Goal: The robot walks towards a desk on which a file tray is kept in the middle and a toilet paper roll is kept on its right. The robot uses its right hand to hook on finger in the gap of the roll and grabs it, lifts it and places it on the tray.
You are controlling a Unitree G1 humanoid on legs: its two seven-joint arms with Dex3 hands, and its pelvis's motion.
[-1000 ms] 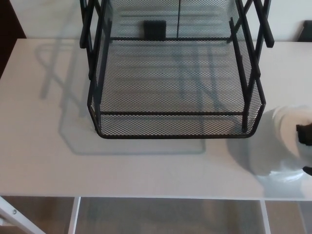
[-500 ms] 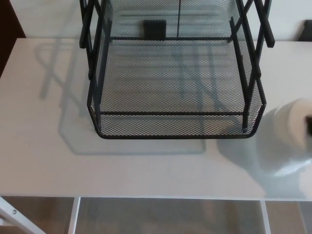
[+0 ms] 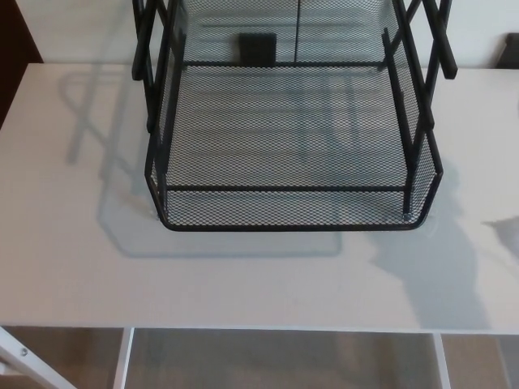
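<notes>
The toilet paper roll cannot be made out for certain in the head view, so its place cannot be told; neither robot hand shows, and whether either one is apart, together or clamped on something cannot be told.

Nearest the camera, in front of the file tray (image 3: 292,223), runs the front edge of the white desk (image 3: 73,267). Below that edge a white frame leg (image 3: 123,356) stands upright, and a slanted white bar (image 3: 20,356) crosses the lower left corner.

On the desktop just right of the tray's front right corner lies a broad grey shadow (image 3: 442,267), reaching down to the desk's front edge.

The tray is black wire mesh and sits in the middle of the desk, its bottom tier holding nothing. Black uprights (image 3: 150,73) rise at its sides.

Behind the tray, seen through the mesh, a small dark block (image 3: 258,49) stands by the wall.
</notes>
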